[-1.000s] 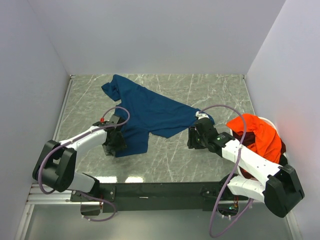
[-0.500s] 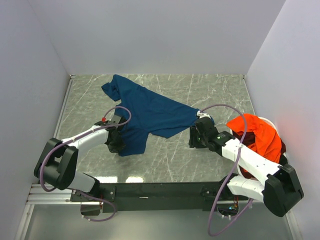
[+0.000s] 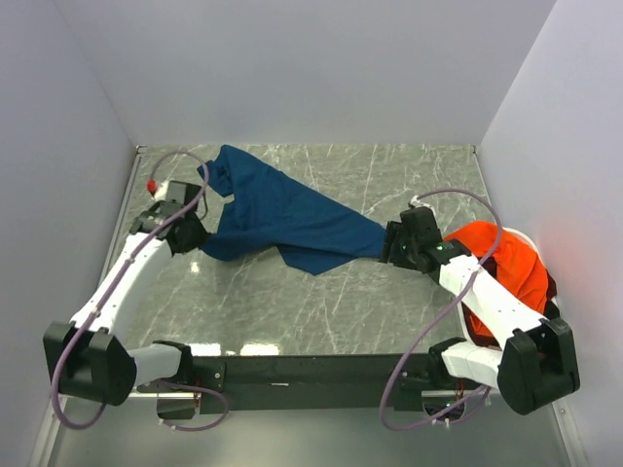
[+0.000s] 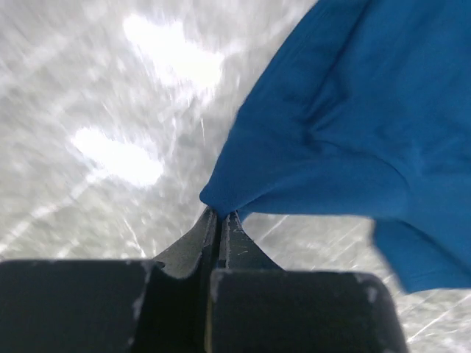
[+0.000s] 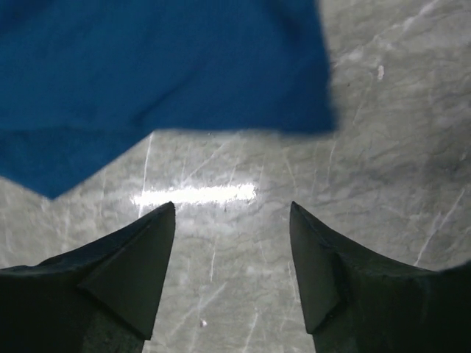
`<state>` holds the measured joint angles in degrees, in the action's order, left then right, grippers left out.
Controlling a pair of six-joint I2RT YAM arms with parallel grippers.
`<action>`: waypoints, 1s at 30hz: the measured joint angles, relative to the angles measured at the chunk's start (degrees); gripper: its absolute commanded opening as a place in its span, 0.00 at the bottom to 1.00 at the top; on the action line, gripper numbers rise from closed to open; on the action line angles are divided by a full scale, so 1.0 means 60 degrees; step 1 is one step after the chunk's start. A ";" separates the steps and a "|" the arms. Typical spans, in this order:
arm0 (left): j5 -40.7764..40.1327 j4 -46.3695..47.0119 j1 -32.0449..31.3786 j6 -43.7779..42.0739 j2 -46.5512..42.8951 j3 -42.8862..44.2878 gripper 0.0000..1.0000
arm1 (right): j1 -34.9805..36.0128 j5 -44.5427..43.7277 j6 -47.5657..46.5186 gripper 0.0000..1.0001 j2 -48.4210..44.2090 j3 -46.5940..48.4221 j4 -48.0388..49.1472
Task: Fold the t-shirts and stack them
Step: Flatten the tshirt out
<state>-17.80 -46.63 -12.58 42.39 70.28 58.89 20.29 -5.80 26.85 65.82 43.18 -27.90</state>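
My left hand [image 4: 221, 215] is pinched shut on a corner of the blue shirt [image 4: 353, 110], so I'd draw it taut and close my open, empty right hand [image 5: 232, 209] on the far edge.

White-shelled left arm [image 3: 122, 282] and right arm [image 3: 487, 302], black joints, looped purple cables [image 3: 458, 192], black tapered claw fingers [image 5: 136, 276].

On my near side the desk [image 3: 321, 311] lies bare, free to cross. The navy t-shirt [image 3: 292, 219] stretches across the middle; the orange t-shirt [image 3: 516, 263] heaps against the right wall [image 3: 565, 146].
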 measured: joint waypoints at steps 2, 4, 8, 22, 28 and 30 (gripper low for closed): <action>-0.0011 -0.0011 0.0291 -0.0273 -0.0248 0.0364 0.01 | -0.0382 0.0200 0.0182 0.73 0.0149 -0.0007 0.0164; 0.0011 -0.0066 0.0441 -0.0532 -0.0379 0.0630 0.01 | -0.0838 0.0528 0.0463 0.73 0.0328 -0.0044 0.0452; 0.0175 -0.0131 0.0703 -0.0929 -0.0470 0.0918 0.01 | -0.1679 0.1326 0.1111 0.74 0.0601 -0.0331 0.1202; 0.0601 -0.0058 0.1195 -0.1483 -0.0623 0.1497 0.01 | -0.1909 0.1989 0.1960 0.69 0.1366 -0.1453 0.2215; 0.0743 -0.0062 0.1257 -0.1636 -0.0801 0.1585 0.01 | -0.1909 0.2342 0.2320 0.68 0.1676 -0.1770 0.2736; 0.0750 -0.0058 0.1297 -0.1676 -0.0852 0.1588 0.01 | -0.1912 0.2575 0.2506 0.68 0.1749 -0.1829 0.3013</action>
<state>-13.30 -46.98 -4.80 32.34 65.17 68.42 8.82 9.65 41.89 76.31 32.21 -9.82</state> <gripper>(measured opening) 0.026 0.684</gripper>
